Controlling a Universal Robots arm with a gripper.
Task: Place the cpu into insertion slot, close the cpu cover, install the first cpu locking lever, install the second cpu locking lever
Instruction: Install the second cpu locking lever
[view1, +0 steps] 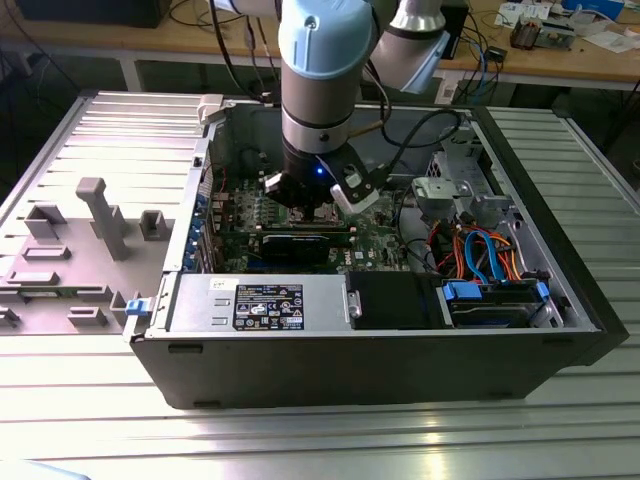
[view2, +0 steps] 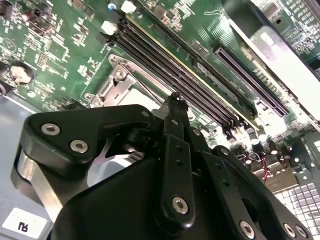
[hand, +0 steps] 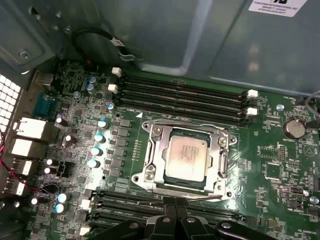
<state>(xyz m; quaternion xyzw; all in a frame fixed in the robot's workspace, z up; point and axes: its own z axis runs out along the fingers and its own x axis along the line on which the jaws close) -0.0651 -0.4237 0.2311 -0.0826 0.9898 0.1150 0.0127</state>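
Note:
The cpu (hand: 186, 159) lies in the insertion slot on the green motherboard, its dull silver top showing through the window of the cpu cover (hand: 219, 162). The cover lies flat over it, hiding the slot beneath. A thin metal locking lever (hand: 200, 198) runs along the socket's edge nearest the gripper. My gripper (hand: 173, 206) is shut, fingertips together, right at that lever; I cannot tell if they touch it. In the second wrist view the gripper (view2: 175, 98) points at the socket's metal frame (view2: 118, 83). In the exterior view the gripper (view1: 310, 203) reaches down inside the open computer case.
Long black memory slots (hand: 185, 95) flank the socket on both sides. Capacitors (hand: 97, 145) stand beside it. The grey case wall (hand: 225, 40) rises behind. In the exterior view a graphics card (view1: 300, 243), power supply (view1: 260, 300), drive cage (view1: 455, 190) and cables (view1: 480, 250) crowd the case.

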